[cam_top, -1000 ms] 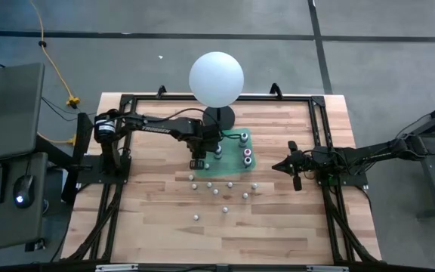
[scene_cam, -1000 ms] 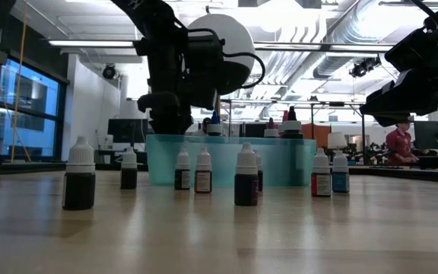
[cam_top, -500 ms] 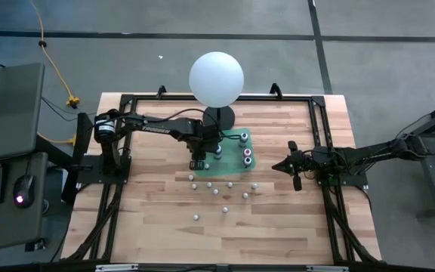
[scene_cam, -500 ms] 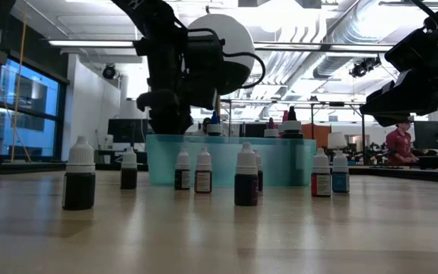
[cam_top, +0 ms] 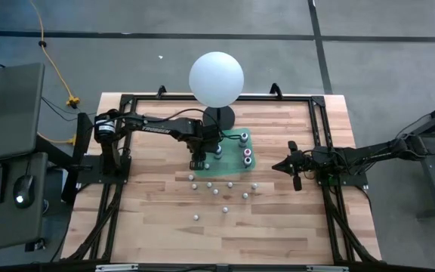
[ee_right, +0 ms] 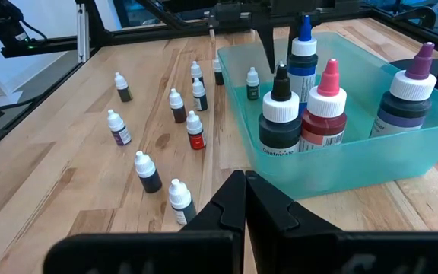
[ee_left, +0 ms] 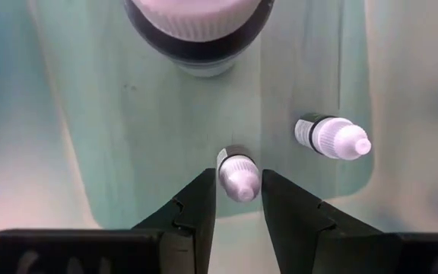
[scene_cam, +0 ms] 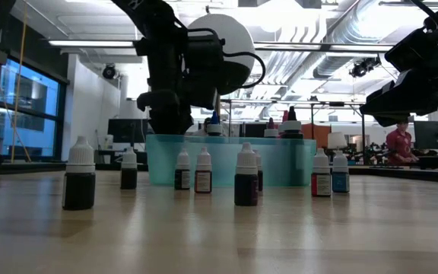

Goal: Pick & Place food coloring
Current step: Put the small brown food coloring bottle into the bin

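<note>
The food coloring bottles are tiny white-capped bottles. Several stand loose on the wooden table (cam_top: 217,189) (ee_right: 177,106) on the near side of a teal tray (cam_top: 236,165) (ee_right: 341,164). My left gripper (cam_top: 198,162) (ee_left: 238,183) points down into the tray's left end, open. One small bottle (ee_left: 238,169) stands upright on the tray floor between its fingers, with a thin gap on each side. Another small bottle (ee_left: 331,137) is on the tray floor close by. My right gripper (cam_top: 278,166) (ee_right: 245,181) waits shut at the table's right side, holding nothing.
Several larger dropper bottles with blue, black, pink and purple tops (ee_right: 304,53) (ee_right: 327,106) stand in the tray's right part. A big white sphere (cam_top: 216,78) on a black stand sits just beyond the tray. A black frame (cam_top: 319,128) borders the table.
</note>
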`<action>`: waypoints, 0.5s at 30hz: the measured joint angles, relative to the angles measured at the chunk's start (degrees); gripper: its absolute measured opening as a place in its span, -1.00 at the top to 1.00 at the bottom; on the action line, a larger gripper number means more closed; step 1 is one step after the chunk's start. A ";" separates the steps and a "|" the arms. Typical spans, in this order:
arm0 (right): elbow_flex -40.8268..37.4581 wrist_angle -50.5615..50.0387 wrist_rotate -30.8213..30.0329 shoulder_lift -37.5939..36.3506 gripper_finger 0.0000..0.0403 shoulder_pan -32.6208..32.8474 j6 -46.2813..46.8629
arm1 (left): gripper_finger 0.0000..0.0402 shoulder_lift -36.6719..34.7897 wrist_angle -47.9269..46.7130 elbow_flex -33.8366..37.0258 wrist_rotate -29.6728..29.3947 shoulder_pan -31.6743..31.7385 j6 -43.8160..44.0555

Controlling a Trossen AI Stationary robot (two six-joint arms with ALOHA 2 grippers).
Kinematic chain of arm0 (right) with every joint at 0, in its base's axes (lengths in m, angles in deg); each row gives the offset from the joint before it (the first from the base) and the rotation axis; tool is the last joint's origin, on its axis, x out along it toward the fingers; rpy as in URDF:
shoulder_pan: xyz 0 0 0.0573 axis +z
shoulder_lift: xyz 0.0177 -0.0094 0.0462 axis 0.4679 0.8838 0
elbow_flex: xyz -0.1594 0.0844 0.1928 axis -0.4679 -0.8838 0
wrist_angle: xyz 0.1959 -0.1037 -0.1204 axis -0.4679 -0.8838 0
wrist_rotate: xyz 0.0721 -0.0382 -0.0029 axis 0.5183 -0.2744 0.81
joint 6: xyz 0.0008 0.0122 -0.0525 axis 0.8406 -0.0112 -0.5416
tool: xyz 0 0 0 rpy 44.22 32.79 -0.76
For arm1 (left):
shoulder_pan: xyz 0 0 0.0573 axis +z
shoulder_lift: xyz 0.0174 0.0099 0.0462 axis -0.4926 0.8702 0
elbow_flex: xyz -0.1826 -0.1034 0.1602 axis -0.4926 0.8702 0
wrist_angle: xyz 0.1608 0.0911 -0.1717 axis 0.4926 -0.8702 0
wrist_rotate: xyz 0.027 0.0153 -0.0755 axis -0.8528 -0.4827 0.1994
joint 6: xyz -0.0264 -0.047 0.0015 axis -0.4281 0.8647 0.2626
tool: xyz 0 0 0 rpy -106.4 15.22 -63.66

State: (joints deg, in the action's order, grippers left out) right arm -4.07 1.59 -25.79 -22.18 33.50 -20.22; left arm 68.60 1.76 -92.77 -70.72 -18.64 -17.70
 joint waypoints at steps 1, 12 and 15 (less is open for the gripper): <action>-0.01 0.00 0.00 0.00 1.00 0.00 0.00 | 0.48 0.00 0.01 0.00 -0.68 0.00 0.01; -0.01 0.00 0.02 0.00 1.00 -0.02 0.00 | 0.47 -1.27 -0.21 -0.11 -1.22 0.00 0.04; -0.01 0.00 0.02 0.00 1.00 -0.02 0.00 | 0.47 -1.53 -0.82 -0.09 0.46 0.00 0.36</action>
State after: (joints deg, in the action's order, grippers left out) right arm -4.08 1.59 -25.77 -22.18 33.48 -20.21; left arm 67.07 0.95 -92.86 -70.25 -18.64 -17.34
